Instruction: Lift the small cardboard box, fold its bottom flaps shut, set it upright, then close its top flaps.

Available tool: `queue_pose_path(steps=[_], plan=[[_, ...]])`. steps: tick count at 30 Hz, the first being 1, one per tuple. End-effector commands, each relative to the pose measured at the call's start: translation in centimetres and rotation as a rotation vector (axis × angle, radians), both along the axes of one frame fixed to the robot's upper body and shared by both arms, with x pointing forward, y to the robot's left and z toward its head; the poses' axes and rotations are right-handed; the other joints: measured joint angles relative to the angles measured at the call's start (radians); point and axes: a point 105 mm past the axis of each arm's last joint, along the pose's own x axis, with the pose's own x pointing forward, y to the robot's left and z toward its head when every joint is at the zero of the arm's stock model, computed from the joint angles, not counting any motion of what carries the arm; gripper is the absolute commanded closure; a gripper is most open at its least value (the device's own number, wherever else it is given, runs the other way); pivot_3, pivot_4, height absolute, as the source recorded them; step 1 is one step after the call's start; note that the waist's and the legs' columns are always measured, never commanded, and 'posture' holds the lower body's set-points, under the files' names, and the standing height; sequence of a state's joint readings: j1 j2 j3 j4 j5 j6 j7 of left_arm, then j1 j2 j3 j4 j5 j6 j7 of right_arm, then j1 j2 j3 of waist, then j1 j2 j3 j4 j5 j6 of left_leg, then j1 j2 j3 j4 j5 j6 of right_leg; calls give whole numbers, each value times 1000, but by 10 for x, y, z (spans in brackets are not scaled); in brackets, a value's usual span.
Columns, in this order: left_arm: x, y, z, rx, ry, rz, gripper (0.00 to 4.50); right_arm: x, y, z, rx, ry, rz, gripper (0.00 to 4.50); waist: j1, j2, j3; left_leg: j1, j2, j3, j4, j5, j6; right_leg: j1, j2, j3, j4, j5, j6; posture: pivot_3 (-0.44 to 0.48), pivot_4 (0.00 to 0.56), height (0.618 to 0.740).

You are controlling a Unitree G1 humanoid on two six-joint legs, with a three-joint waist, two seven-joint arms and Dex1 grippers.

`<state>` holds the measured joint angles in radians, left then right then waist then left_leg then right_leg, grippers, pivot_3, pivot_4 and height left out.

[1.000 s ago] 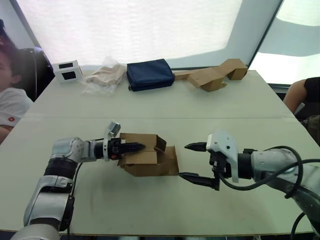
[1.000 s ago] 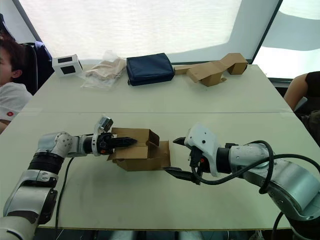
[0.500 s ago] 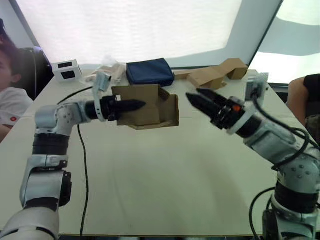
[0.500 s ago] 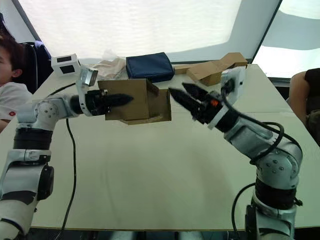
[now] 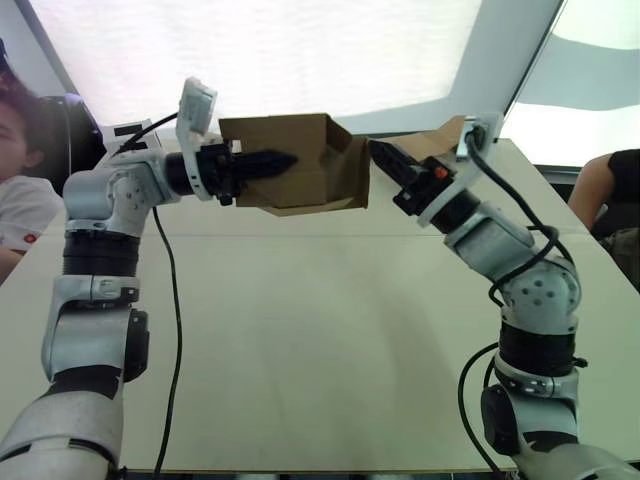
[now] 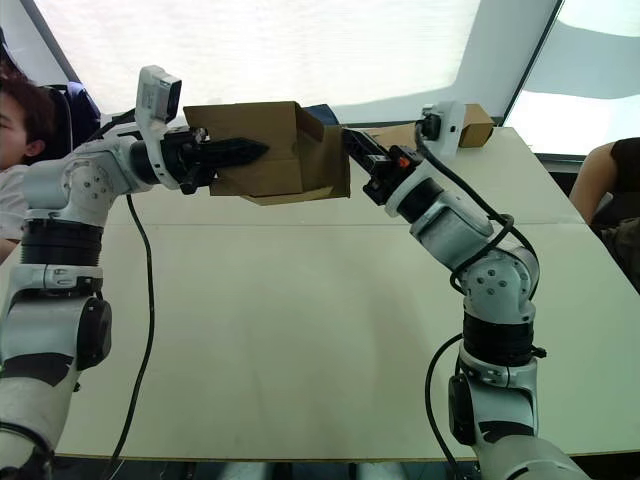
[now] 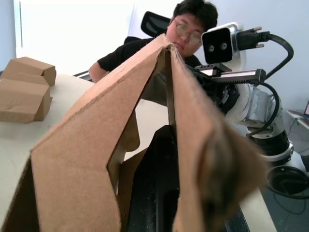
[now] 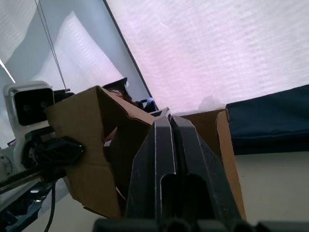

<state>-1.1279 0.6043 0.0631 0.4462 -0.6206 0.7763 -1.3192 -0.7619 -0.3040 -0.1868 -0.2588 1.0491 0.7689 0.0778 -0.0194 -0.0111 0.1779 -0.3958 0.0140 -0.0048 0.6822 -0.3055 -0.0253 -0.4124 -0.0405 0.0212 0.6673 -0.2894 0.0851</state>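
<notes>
**Box held aloft between both hands**

The left hand (image 5: pixel 262 163) is clamped on a wall of the small cardboard box (image 5: pixel 300 165), one black finger lying along the outside of the near brown face, and it holds the box in the air in the upper middle of the frame, well above the desk (image 5: pixel 330 330). The box lies on its side, with one open end facing the right of the frame. The right hand (image 6: pixel 358 148) comes in from that side with its two fingers pressed flat together, nothing between them, their tips at the flaps (image 5: pixel 350 172) of that open end; whether they touch the cardboard I cannot tell. In the right wrist view the closed fingers (image 8: pixel 169 159) point straight at the box's edge, with the open inside of the box beside them.

Behind the box, at the desk's far edge in the upper part of the frame, lies a dark blue pouch (image 8: pixel 270 121). More folded cardboard (image 6: pixel 470 125) lies to the upper right. One person (image 6: pixel 22 125) sits at the far left edge, another (image 5: pixel 610 190) at the far right.
</notes>
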Motion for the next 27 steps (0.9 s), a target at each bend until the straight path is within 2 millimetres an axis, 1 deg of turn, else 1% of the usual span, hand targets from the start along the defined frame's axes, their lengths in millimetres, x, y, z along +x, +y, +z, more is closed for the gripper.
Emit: queue_pose_path(steps=[1,8,13,16,21,24,27], plan=[[-9,-3,12,-12,-66,-34,4500,-6,7,18,12,-83,15,4491,0,0,0,0,0,0,0,0,0,0,0,0,0,0,0,0,150,740],[-13,-5,12,-13,-56,-52,4500,-10,23,15,-4,-88,89,4491,1,0,0,-1,0,0,0,0,0,-1,0,0,0,0,0,0,150,740],[-22,-12,16,-42,-21,-120,4500,-15,40,3,-38,-85,156,4491,0,0,0,-1,0,0,0,0,0,-1,0,0,0,0,0,0,150,740],[-27,-15,17,-40,6,-165,4500,-16,40,1,-31,-89,168,4491,0,0,0,-2,0,0,0,0,0,-1,0,0,0,0,0,0,150,740],[-34,-19,10,3,27,-216,4500,-21,40,2,-37,-121,207,4491,0,0,0,-2,0,0,0,0,0,-1,0,0,0,0,0,0,150,740],[-31,-21,9,4,24,-210,4500,-24,39,2,-46,-143,231,4491,0,0,0,-1,0,0,0,0,0,-1,1,0,0,0,0,0,150,740],[-26,-21,8,5,14,-183,4500,-28,36,1,-96,-175,238,4491,0,0,0,-1,0,0,0,0,0,-1,1,0,0,0,0,0,150,740]])
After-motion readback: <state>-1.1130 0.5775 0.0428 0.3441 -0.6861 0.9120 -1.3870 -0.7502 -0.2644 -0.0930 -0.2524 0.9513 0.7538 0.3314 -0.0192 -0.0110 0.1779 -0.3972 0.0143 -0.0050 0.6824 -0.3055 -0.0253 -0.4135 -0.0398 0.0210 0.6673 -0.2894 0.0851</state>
